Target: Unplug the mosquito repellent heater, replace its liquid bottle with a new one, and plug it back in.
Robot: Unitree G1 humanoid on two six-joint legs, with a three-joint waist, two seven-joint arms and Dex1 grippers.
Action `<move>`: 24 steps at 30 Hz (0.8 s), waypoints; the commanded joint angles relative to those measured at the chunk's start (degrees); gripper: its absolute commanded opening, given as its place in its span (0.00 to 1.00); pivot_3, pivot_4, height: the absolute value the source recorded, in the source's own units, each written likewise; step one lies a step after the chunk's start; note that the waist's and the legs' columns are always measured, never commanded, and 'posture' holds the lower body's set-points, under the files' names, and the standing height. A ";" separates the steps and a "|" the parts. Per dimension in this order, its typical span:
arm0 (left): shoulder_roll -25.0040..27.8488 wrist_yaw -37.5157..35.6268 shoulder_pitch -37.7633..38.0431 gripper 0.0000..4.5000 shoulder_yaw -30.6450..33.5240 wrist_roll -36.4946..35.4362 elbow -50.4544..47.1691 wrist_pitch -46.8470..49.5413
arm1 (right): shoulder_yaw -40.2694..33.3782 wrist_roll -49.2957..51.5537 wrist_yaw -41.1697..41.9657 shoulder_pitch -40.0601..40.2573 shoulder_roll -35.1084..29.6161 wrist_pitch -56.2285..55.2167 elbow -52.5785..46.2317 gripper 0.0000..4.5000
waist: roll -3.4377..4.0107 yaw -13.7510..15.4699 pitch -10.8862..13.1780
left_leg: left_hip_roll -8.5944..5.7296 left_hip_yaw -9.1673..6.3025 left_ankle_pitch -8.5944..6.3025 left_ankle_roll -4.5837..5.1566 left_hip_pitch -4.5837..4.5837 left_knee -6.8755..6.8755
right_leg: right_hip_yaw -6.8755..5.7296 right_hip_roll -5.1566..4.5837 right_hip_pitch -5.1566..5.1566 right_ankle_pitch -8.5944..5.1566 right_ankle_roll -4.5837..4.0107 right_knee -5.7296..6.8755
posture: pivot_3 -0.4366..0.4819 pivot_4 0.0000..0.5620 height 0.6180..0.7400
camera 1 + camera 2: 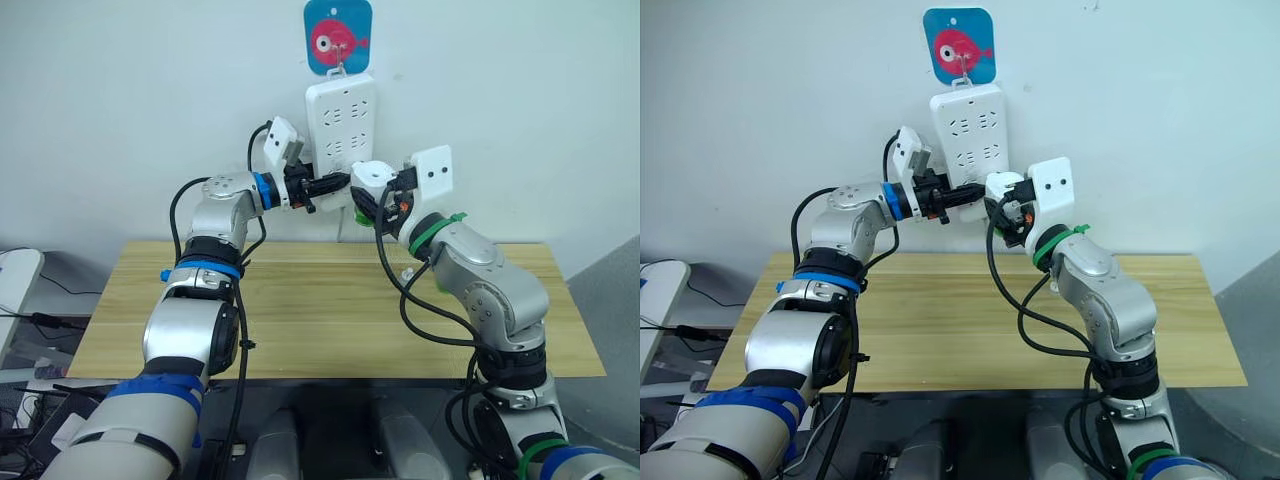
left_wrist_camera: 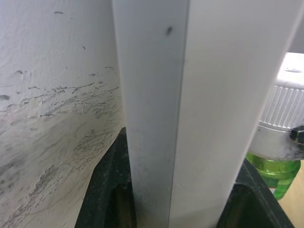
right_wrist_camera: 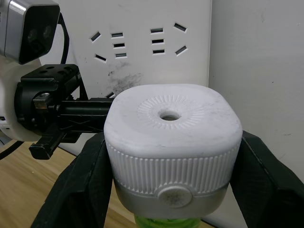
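The mosquito repellent heater [image 3: 171,142] is a small white rounded unit with a round vent hole on top. A green liquid bottle [image 3: 166,221] hangs under it. My right gripper [image 3: 173,190] is shut on the heater's sides, holding it at the lower right of the white power strip [image 1: 340,110] on the wall. Whether its plug sits in a socket is hidden. My left gripper [image 1: 335,183] is opening around the strip's left edge near the bottom, one black finger [image 2: 107,190] on each side. The heater [image 2: 285,109] and green bottle [image 2: 273,173] sit just beyond it.
The power strip hangs from a blue hook with a red fish picture [image 1: 338,35] on the white wall. A wooden table [image 1: 320,310] stands against the wall below both arms. Black cables loop from my right arm over the table.
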 commanded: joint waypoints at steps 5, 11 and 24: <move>-1.96 -2.56 -0.78 0.66 -1.21 -1.26 -4.60 -1.61 | 0.51 -1.55 1.22 -1.95 0.24 -2.11 0.21 0.67 | -0.01 0.04 -0.01 | 0.00 -0.02 0.00 0.00 -0.01 -0.01 | 0.00 -0.02 0.01 0.00 0.00 -0.03 | 0.36 0.26 1.00; 0.03 -4.22 0.72 0.78 -0.65 -3.33 -9.73 2.22 | 0.05 -1.58 2.01 -1.52 -0.17 -1.91 -0.29 0.67 | -0.01 0.08 -0.01 | 0.01 -0.04 0.00 0.00 -0.02 -0.04 | 0.00 -0.03 0.00 0.00 0.00 -0.05 | 0.37 0.26 1.00; 0.37 -3.95 2.94 0.29 -0.53 -4.68 -13.41 5.76 | 0.00 -1.20 3.18 -1.94 0.97 -2.80 0.12 0.67 | 0.00 -0.05 -0.06 | 0.02 -0.02 0.00 0.00 -0.02 -0.03 | 0.00 -0.03 -0.01 0.00 0.00 -0.03 | 0.37 0.26 1.00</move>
